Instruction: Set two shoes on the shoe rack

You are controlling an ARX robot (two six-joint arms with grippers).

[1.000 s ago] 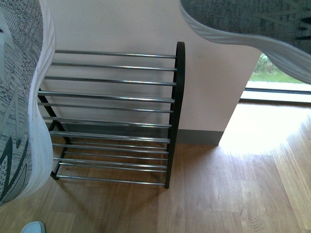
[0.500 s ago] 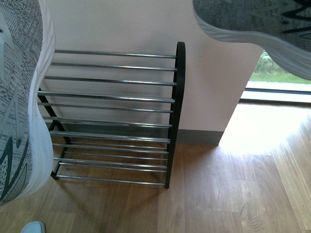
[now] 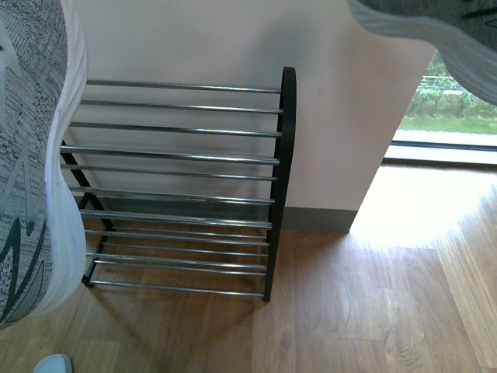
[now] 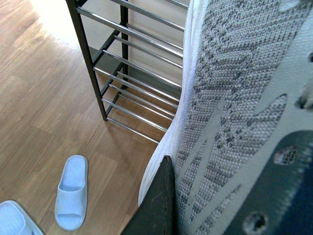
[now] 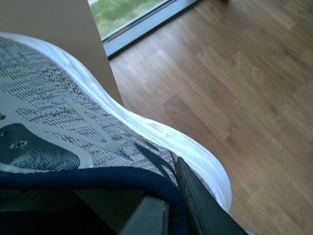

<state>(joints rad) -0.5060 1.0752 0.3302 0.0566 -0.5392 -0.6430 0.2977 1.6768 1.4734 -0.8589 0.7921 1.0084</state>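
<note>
While shoe rack (image 3: 286, 179) stands centre frame, left gripper (image 4: 165, 171) grips 1 grey sneaker (image 3: 31, 155) along the left edge and right gripper (image 5: 171, 200) pinches the 2nd sneaker (image 3: 423, 27) by its collar at upper right, both off the rack.

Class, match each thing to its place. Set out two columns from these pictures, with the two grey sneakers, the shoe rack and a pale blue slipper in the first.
Things
1. left arm's sneaker
2. right arm's sneaker
3. shoe rack
4. pale blue slipper

Places
A. lying flat on the wood floor
B. standing on the floor by the wall
C. aloft, top right corner of the front view
D. aloft, along the left edge of the front view

Pairs: 1-D, 2-C, 3-B, 4-A
</note>
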